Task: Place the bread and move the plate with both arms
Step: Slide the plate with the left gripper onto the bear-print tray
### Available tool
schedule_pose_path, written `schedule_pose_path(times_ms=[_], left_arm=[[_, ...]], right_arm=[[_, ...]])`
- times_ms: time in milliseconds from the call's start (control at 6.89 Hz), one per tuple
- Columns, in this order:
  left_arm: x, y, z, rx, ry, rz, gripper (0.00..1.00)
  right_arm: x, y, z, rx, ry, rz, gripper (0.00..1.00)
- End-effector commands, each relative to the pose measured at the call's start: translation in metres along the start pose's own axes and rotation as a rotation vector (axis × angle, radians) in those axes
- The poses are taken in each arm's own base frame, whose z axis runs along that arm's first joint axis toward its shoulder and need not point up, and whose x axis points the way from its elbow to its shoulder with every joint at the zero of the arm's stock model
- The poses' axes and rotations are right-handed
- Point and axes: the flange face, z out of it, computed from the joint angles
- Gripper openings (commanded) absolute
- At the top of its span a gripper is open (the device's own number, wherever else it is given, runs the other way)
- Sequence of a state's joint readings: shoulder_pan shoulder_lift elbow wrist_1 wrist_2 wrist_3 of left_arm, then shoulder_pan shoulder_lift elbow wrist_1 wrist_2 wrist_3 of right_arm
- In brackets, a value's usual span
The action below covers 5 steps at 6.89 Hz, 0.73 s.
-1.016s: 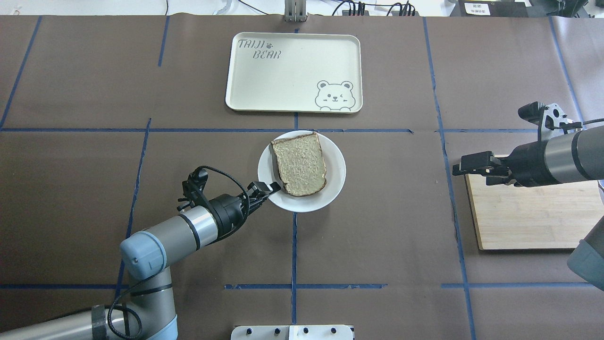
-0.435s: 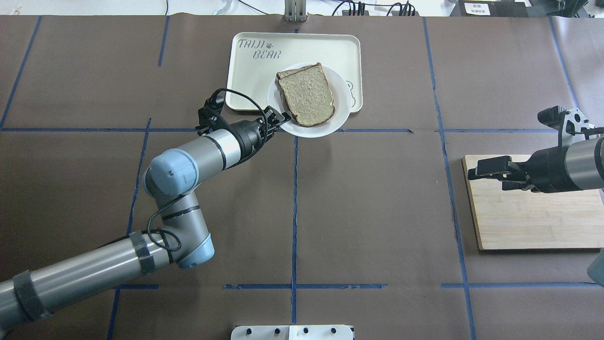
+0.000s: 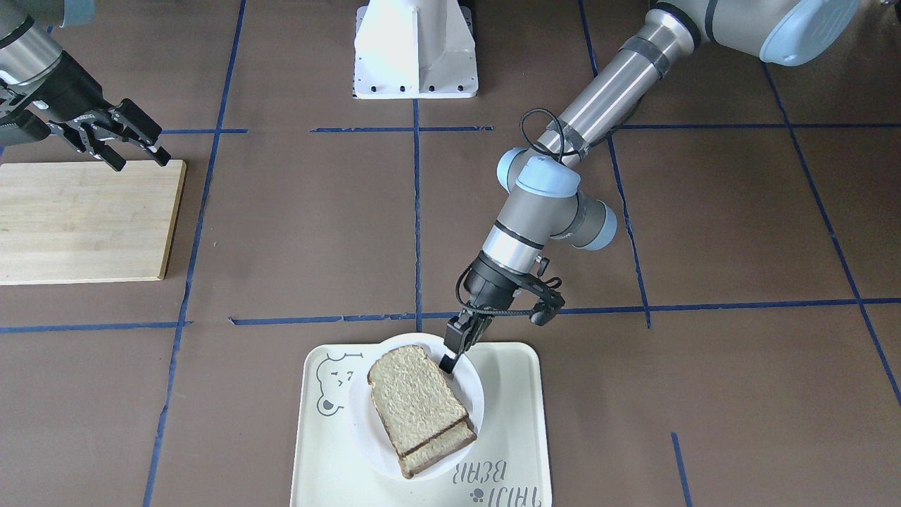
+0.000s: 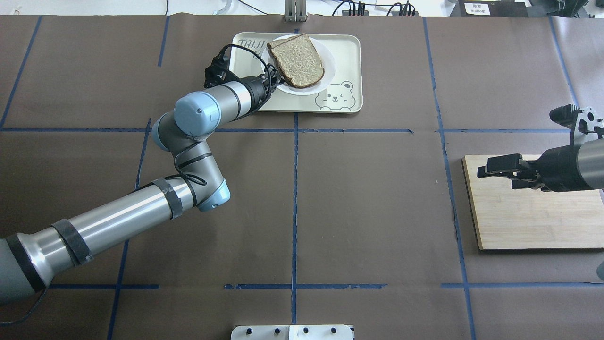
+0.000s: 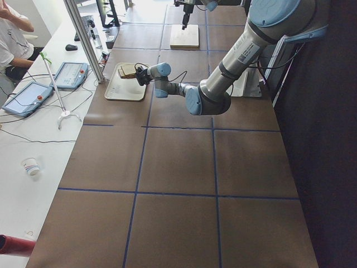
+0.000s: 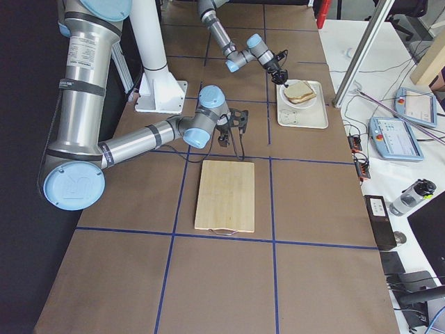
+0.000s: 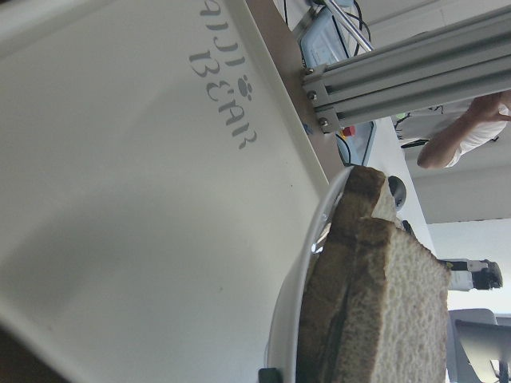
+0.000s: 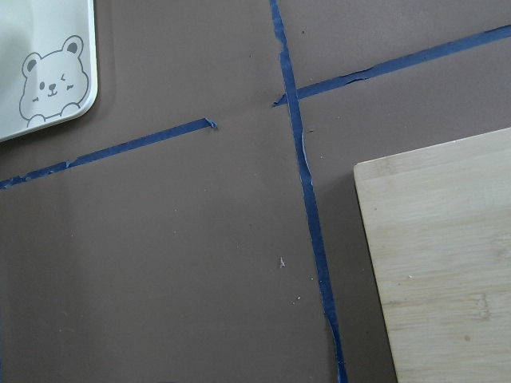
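The white plate point(image 4: 329, 63) carries the brown bread point(image 4: 296, 59) and sits over the middle of the cream bear tray point(image 4: 349, 56). My left gripper point(image 4: 272, 81) is shut on the plate's near left rim. In the front view the left gripper point(image 3: 452, 352) pinches the rim of the plate point(image 3: 473, 394) next to the bread point(image 3: 419, 405). The left wrist view shows the plate rim point(image 7: 307, 271) just above the tray point(image 7: 120, 175); I cannot tell if it touches. My right gripper point(image 4: 488, 169) is open and empty over the cutting board's left edge.
A wooden cutting board point(image 4: 528, 222) lies at the right. Blue tape lines cross the brown table cover. An aluminium post point(image 4: 295, 12) stands just beyond the tray's far edge. The white pedestal base point(image 3: 415, 49) is at the robot's side.
My left gripper has carried the plate with the bread from the table's middle away from the robot and over the tray. My right arm has barely moved and is still over the board.
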State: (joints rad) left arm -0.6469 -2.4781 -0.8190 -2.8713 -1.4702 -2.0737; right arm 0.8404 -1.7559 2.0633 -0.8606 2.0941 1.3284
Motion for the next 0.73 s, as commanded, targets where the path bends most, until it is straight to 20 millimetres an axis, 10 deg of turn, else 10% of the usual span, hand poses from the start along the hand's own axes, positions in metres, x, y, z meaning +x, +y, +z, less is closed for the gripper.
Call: schedule_pose_path(times_ms=[0, 580], left_arm=[[-0.004, -0.02, 0.018, 0.027, -0.057, -0.05, 0.02], [0.0, -0.01, 0.026, 0.008, -0.076, -0.051, 0.06]], right_arm=[[0.001, 0.0, -0.002, 0.004, 0.001, 0.002, 1.0], [0.009, 0.002, -0.003, 0.003, 0.014, 0.009, 1.0]])
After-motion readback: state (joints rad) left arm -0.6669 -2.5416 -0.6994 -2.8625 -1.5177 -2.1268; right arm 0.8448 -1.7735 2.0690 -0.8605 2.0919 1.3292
